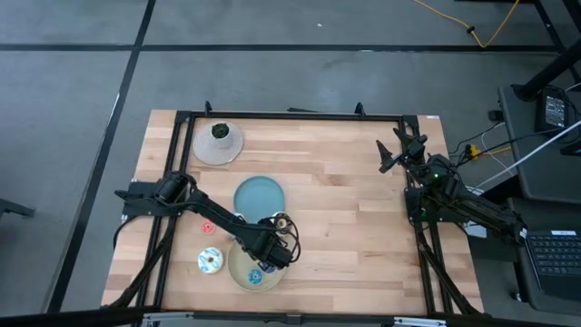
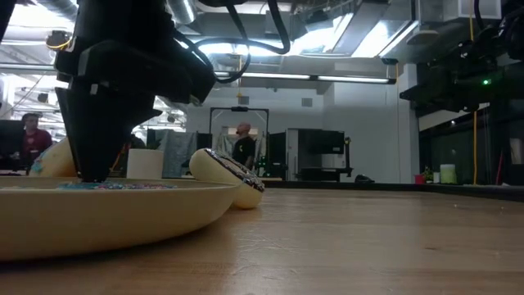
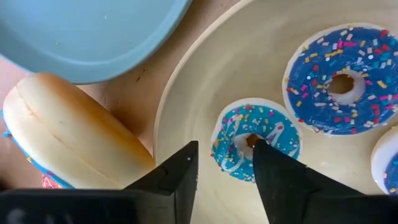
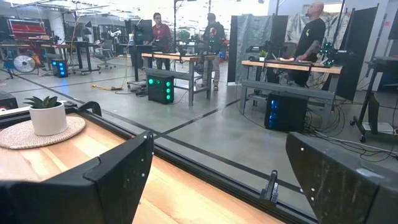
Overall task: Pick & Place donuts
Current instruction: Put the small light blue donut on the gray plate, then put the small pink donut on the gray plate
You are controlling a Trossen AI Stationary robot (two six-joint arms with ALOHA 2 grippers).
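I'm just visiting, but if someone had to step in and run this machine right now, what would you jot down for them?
Left gripper: open, low over the beige plate, one finger at the hole of a small light-blue donut lying on it, the other outside its rim.
Right gripper: open, empty, parked at the table's right edge.
Done: dark-blue sprinkled donut also on the beige plate; a third shows at its edge.
Left: white donut and small red one lie on the table; another leans against the plate. Blue plate holds nothing.
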